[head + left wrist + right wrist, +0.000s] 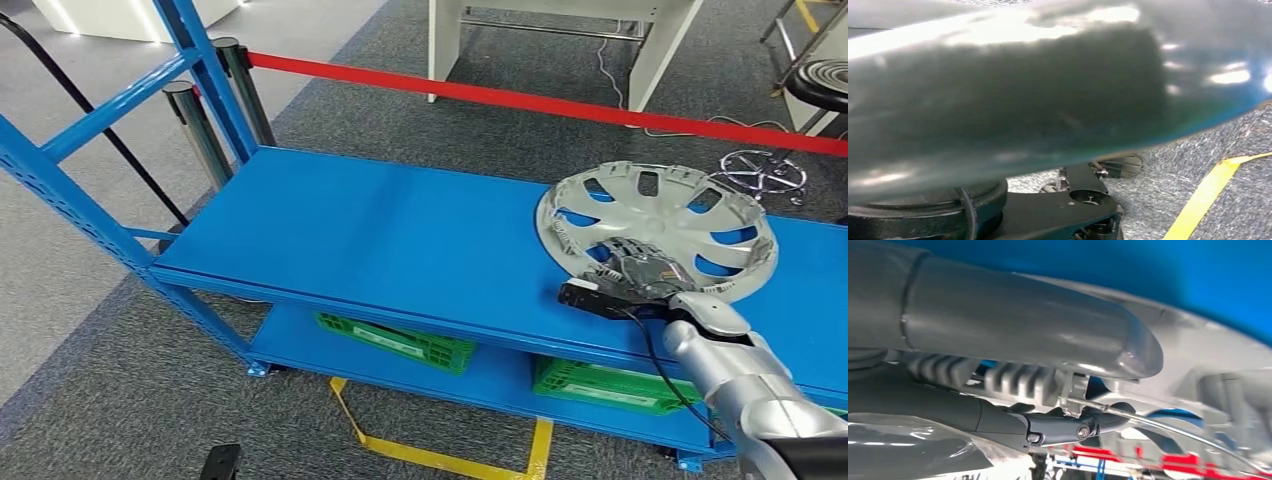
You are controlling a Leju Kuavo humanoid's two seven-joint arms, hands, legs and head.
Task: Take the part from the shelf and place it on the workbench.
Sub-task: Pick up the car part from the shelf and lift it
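A silver hubcap [655,225] lies on the top deck of the blue shelf [400,240], at its right end. My right hand [640,272] is at the hubcap's near rim. In the right wrist view the thick grey thumb [1023,325] lies over the silver rim [1208,350] and the dark fingers [1063,425] sit under it, with the ribbed edge between them. My left hand [998,100] is a large blurred grey shape close to the left wrist camera, hanging over the floor; how its fingers lie is unclear.
A red barrier belt [540,100] on chrome posts [200,130] runs behind the shelf. Green crates [400,340] [600,385] sit on the lower deck. Blue uprights [60,190] stand at the left end. Yellow tape [440,460] marks the floor in front.
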